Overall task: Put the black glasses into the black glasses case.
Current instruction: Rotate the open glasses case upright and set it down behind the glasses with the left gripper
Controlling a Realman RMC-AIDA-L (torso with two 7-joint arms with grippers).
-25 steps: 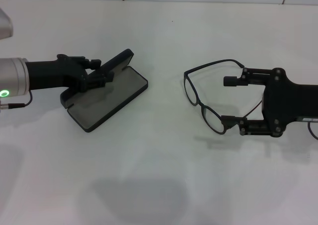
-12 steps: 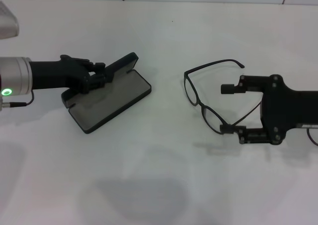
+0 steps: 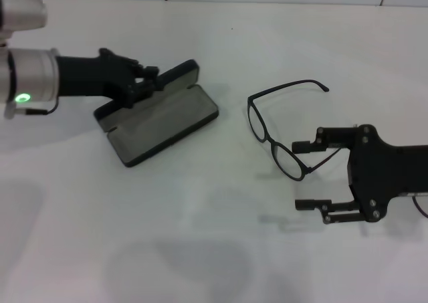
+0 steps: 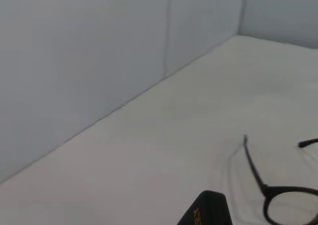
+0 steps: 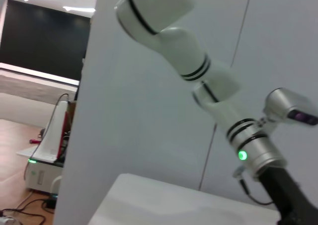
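Right gripper, jaws wide, slides nearward off black glasses; grasp not yet secured. Left gripper, clamped on lid, drags open black glasses case rightward, closing gap.

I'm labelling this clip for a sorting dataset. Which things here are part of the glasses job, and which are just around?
Part of the job:
- black glasses, unfolded on the table
- black glasses case, open, lid held by the left end effector
- right end effector, open beside the glasses

Just around:
- white table
- wall behind it
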